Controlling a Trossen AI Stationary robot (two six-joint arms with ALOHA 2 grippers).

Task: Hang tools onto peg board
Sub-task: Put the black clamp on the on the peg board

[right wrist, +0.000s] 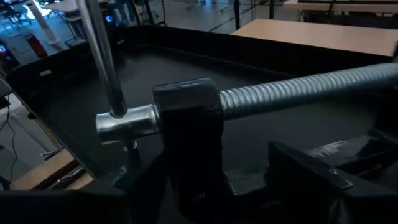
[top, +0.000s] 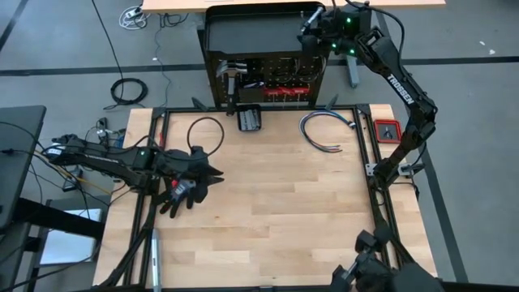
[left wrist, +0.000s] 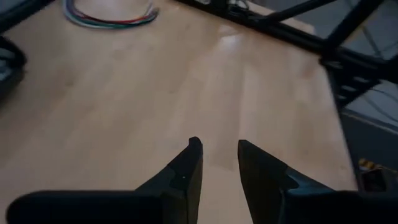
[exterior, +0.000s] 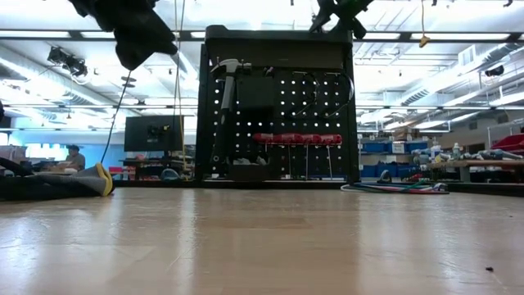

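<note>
Wooden tabletop (top: 276, 203) mostly bare. Upright black perforated peg board (exterior: 315, 106) at far edge, already carrying steel-headed hammer (exterior: 228, 78) and red-handled drivers (exterior: 296, 138). Right end effector (top: 315, 34) over stand's top tray (right wrist: 74, 106), fingers spread round grey threaded C-clamp (right wrist: 205, 109), likely fetching it for hanging. Left end effector (left wrist: 217, 163) half-open, empty, waiting above tabletop's left side.

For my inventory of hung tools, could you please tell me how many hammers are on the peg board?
1. The hammer hangs at the upper left of the peg board, seen from the table side. Others could be hidden from these views.
</note>
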